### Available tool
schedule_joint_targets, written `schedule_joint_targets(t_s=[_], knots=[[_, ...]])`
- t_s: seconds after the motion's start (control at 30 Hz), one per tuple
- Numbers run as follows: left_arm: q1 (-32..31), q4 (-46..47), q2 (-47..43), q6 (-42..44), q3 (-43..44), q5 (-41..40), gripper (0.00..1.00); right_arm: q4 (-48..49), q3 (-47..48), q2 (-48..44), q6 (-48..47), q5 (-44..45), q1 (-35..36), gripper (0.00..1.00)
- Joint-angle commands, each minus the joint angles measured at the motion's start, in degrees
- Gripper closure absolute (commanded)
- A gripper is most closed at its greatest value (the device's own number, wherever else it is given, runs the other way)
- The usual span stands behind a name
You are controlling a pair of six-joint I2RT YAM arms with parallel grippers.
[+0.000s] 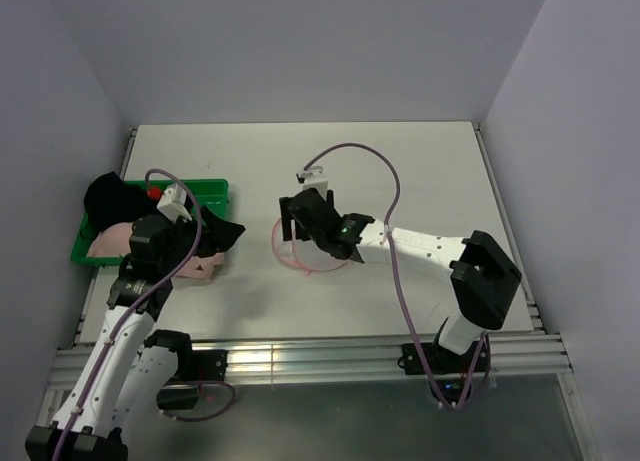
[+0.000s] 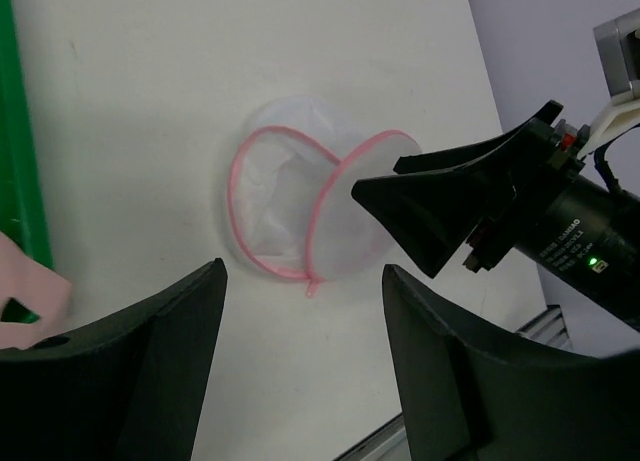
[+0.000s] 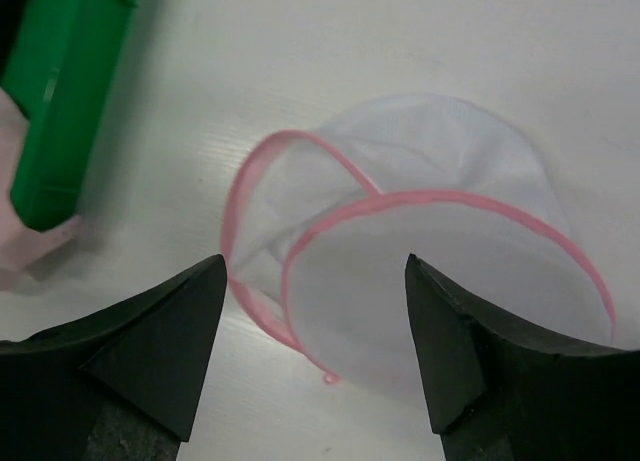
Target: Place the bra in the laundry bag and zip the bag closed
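The laundry bag [image 3: 420,241] lies near the middle of the white table [image 1: 430,161], just under the right arm's jaws. It is thin translucent white mesh edged in pink zipper trim. Its two round halves overlap like an opened shell, and a small pink pull [image 2: 312,288] sticks out at the near rim.

The right jaws are released. In the right wrist view their broad black fingers [image 3: 150,351] stand wide apart on either side of the bag and grasp nothing. The left wrist view shows one of those fingers crossing the bag's edge, but I cannot tell whether it touches.

The left jaws also stand apart, with only bare table between the matte black fingers [image 2: 120,371].

The bra [image 1: 205,268], soft pale pink cloth, lies beside the left arm [image 1: 150,256], largely hidden; both wrist views catch only a corner.

Only the top view shows the whole green plastic tray [image 1: 195,185] at the left, holding crumpled black cloth [image 1: 108,196].
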Motion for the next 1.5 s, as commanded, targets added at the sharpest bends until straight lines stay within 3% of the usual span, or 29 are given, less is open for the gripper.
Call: schedule_joint_targets(t_s=[0.0, 0.03, 0.1, 0.13, 0.2, 0.23, 0.37, 0.5, 0.7, 0.8, 0.83, 0.9, 1.1, 1.3, 1.47], knots=[[-6.22, 9.39, 2.61, -8.53, -2.71, -5.58, 0.31, -0.72, -3.16, -2.64, 2.51, 7.15, 0.56, 0.21], [-8.34, 12.8, 5.5, -9.67, -2.97, -6.8, 0.31, 0.86, -5.18, -4.49, 2.43, 6.97, 0.48, 0.3], [-14.91, 15.89, 8.67, -10.04, -2.89, -10.22, 0.3, 4.65, -11.13, -10.79, 2.87, 6.1, 0.48, 0.39], [-16.78, 20.0, 12.26, -9.52, -2.8, -12.42, 0.29, 5.35, -13.09, -13.1, 3.3, 4.96, 0.47, 0.51], [-18.81, 23.36, 16.93, -8.72, -1.84, -12.18, 0.26, 6.94, -18.45, -19.14, 3.48, 3.72, 0.39, 0.6], [-19.78, 24.94, 22.0, -7.24, -0.27, -10.7, 0.22, 7.12, -20.12, -20.84, 3.83, 2.85, 0.13, 0.69], [-23.56, 28.38, 32.32, -1.96, 3.79, -13.74, 0.14, 7.82, -29.07, -27.43, 4.28, -1.37, -2.6, 0.76], [-24.45, 31.02, 40.67, 2.44, 7.39, -12.36, 0.04, 9.93, -34.72, -37.09, 1.91, -8.74, -4.09, 0.76], [-26.46, 34.54, 50.08, 5.43, 12.84, -7.07, 0.07, 7.73, -36.84, -44.4, -0.38, -11.04, -5.23, 0.73], [-27.61, 35.41, 51.76, 5.26, 13.64, -7.61, 0.42, 8.17, -36.66, -45.9, -1.7, -16.48, -6.64, 0.73], [-28.05, 36.55, 50.8, 3.78, 12.51, -8.13, 0.75, 8.35, -36.58, -46.77, -2.22, -18.15, -6.82, 0.73], [-29.97, 38.41, 49.22, 2.8, 11.71, -10.4, 0.98, 8.52, -36.66, -49.49, -2.41, -20.62, -7.34, 0.73], [-43.13, 47.09, 41.91, -3.52, 10.55, -29.91, 1.0, 3.44, -29.99, -54.41, -3.81, -23.35, -9.63, 0.72], [-52.12, 48.95, 51.12, 0.41, 22.58, -40.2, 1.0, -4.12, -23.48, -62.67, -3.81, -14.42, -10.16, 0.75], [-55.12, 49.57, 61.24, 6.65, 33.4, -47.05, 1.0, -6.06, -23.04, -73.12, -2.85, -10.0, -10.16, 0.77]])
